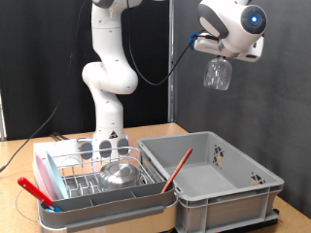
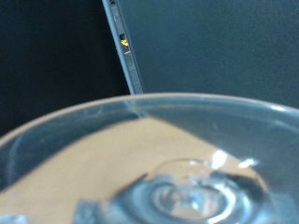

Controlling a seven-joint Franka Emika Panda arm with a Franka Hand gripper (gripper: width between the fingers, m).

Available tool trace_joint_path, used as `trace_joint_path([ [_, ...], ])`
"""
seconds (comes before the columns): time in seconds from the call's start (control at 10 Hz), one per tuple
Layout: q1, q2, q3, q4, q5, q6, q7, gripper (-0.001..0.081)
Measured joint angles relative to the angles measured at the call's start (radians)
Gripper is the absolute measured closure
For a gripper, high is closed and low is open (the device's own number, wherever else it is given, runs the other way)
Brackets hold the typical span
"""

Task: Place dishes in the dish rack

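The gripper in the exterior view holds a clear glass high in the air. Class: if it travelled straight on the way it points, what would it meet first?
The gripper points down, with the clear glass hanging from it. Below lies the big grey plastic crate, probably met first, though depth is unclear.

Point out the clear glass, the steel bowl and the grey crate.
clear glass (image 1: 218,74), exterior view, on its body hanging below the gripper (image 1: 208,49).
steel bowl (image 1: 120,174), exterior view, on its domed side, in the dish rack (image 1: 68,175).
grey crate (image 1: 243,199), exterior view, on its near wall.
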Motion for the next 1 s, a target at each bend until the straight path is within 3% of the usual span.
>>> trace_joint_path([
  [0.1, 0.015, 0.015, -0.009, -0.002, -0.003, -0.013, -0.014, 0.0693],
  [0.3, 0.104, 0.133, -0.061, -0.003, -0.004, -0.089, -0.019, 0.0693],
  [0.4, 0.129, 0.191, -0.08, -0.008, -0.002, -0.115, -0.02, 0.0693],
  [0.6, 0.132, 0.247, -0.092, -0.024, -0.003, -0.125, -0.021, 0.0693],
  [1.0, 0.123, 0.246, -0.099, -0.039, -0.009, -0.136, -0.022, 0.0693],
])
